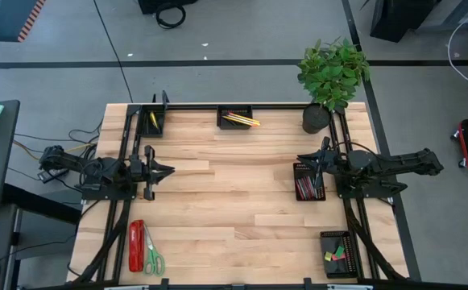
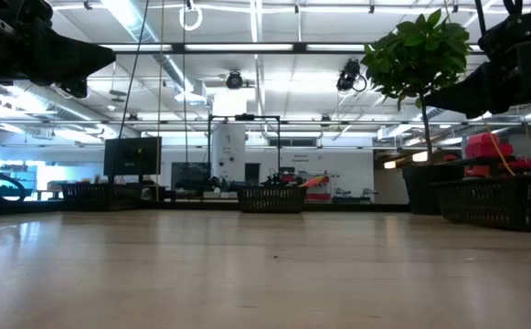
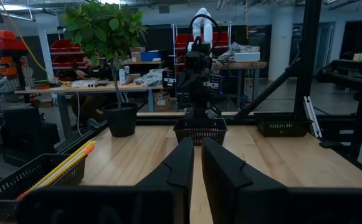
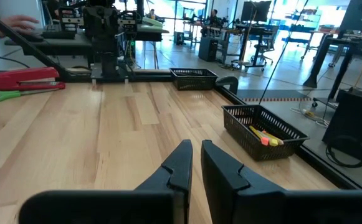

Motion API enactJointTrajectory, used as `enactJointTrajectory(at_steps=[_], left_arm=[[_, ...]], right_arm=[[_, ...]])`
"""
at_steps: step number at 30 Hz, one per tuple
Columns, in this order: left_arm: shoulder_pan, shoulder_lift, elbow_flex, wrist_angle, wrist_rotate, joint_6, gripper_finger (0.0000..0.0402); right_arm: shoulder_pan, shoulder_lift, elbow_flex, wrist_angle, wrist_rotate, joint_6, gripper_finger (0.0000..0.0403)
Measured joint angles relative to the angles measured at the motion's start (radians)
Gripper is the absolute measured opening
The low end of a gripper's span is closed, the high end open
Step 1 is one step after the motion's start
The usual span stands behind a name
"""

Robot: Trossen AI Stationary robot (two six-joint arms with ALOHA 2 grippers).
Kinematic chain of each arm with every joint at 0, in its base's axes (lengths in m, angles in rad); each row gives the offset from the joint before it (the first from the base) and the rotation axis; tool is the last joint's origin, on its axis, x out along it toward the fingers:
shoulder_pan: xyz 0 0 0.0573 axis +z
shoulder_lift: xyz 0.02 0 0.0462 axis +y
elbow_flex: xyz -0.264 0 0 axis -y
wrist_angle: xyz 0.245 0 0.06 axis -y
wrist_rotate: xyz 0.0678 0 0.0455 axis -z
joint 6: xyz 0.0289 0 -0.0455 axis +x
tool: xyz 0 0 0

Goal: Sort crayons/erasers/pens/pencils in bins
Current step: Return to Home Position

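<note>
Left hand [image 1: 163, 170] at the left edge of the counter [image 1: 234, 201], mid-height in the high view, fingers together, nothing between them. Its wrist view confirms the two dark fingers nearly touching.

Bins, left to right in the high view: upper-left bin [image 1: 154, 121] with a yellow stick or two, contents hard to read; top-centre bin [image 1: 236, 118] holding the pencils [image 1: 242, 120]; right-of-centre bin [image 1: 308, 181] with dark and reddish sticks, likely pens [image 1: 304, 187], possibly crayons too; lower-right bin [image 1: 338, 254] with the erasers [image 1: 337, 258], neon green, yellow and pink.

Right hand [image 1: 314, 163] just above the right-of-centre bin, fingers together, empty.

No loose stationery on the open wood. Judgement: sorting looks finished or close to it. Best next step is a check of each bin for stray items before parking both arms clear of the bin walls.

Non-task items: red stapler [image 1: 136, 245] and green-handled scissors [image 1: 153, 256] at lower left; potted plant [image 1: 331, 74] at upper right.

Hard to make out: which sticks lie in the upper-left and right-of-centre bins; low view shows bins as mesh silhouettes, contents hidden behind the walls except for pencil ends sticking out of the top-centre bin.
</note>
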Motion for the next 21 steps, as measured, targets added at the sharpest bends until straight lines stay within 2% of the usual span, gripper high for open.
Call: enactJointTrajectory(at_steps=[21], left_arm=[[0.000, 0.000, 0.000, 0.000, 0.000, 0.000, 0.0036]], right_arm=[[0.000, 0.000, 0.000, 0.000, 0.000, 0.000, 0.0040]])
